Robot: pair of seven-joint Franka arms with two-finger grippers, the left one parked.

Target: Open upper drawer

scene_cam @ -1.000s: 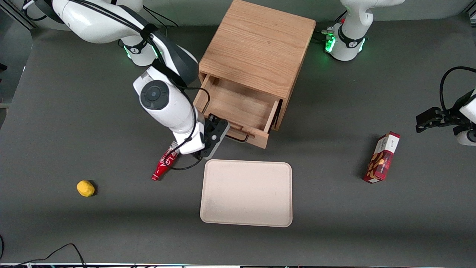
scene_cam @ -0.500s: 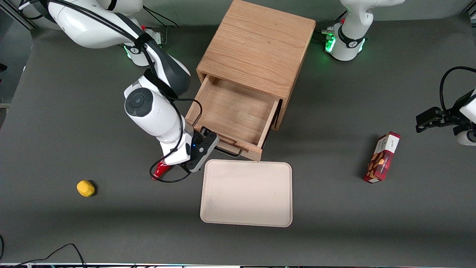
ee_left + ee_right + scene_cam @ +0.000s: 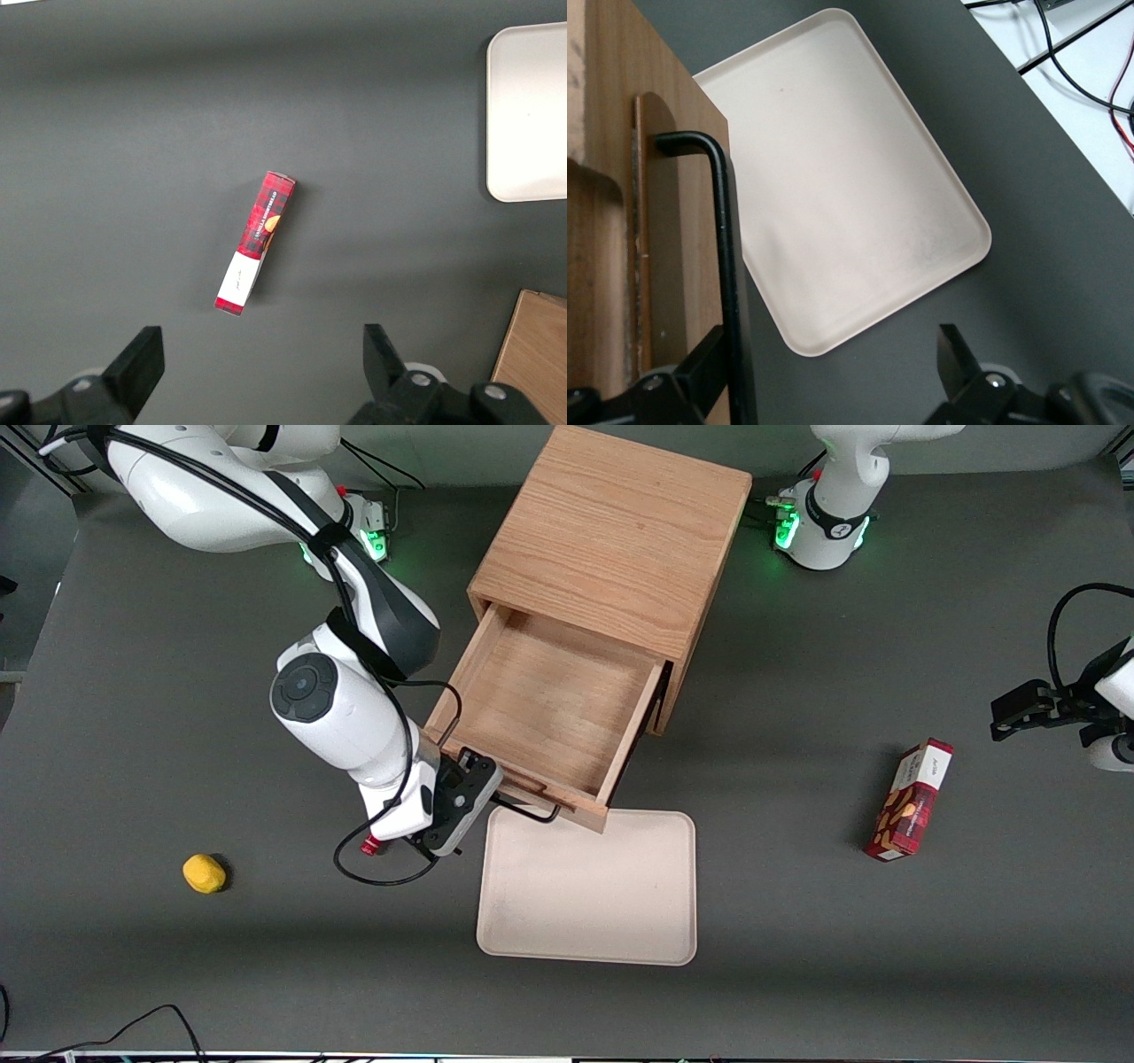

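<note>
Pale tray (image 3: 586,895) sits nearest, its far edge under the drawer (image 3: 545,708) I've got pulled well out of the oak cabinet (image 3: 611,540), and my gripper (image 3: 485,802) looks spread wide with the black handle (image 3: 725,266) loose by one finger, so I reckon I'm basically done, just back away.

In the front view, the working arm's wrist covers all but the red tip of a small object (image 3: 368,847). The gripper (image 3: 828,359), at the upper drawer's (image 3: 540,708) black handle (image 3: 726,266), is cut off by the frame edge, as is the handle's other end. The drawer's front corner hides part of the tray's (image 3: 585,903) rim.
</note>
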